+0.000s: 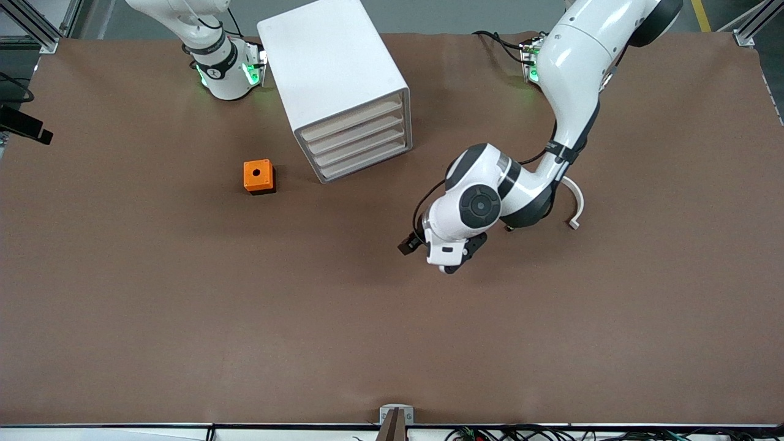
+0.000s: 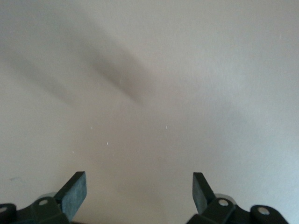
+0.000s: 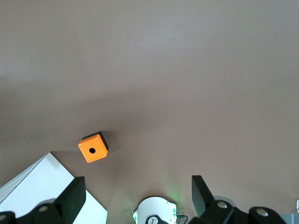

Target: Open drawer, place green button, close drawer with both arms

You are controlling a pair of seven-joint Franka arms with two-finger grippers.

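The green-capped button does not show in any view. The white drawer cabinet [image 1: 334, 67] stands near the arms' bases, and all its drawers [image 1: 358, 142] are shut. My left gripper [image 1: 456, 260] hangs low over bare brown table, nearer to the front camera than the cabinet. In the left wrist view it [image 2: 140, 186] is open and empty, with only table under it. My right gripper [image 3: 138, 191] is open and empty, high above its own base [image 3: 154, 212], and shows in part at the left edge of the front view. A corner of the cabinet [image 3: 37, 186] shows in the right wrist view.
An orange box with a hole [image 1: 258, 176] sits beside the cabinet toward the right arm's end; it also shows in the right wrist view [image 3: 93, 148]. A white curved piece [image 1: 576, 205] lies by the left arm's elbow. The brown table [image 1: 184, 318] spreads wide toward the front camera.
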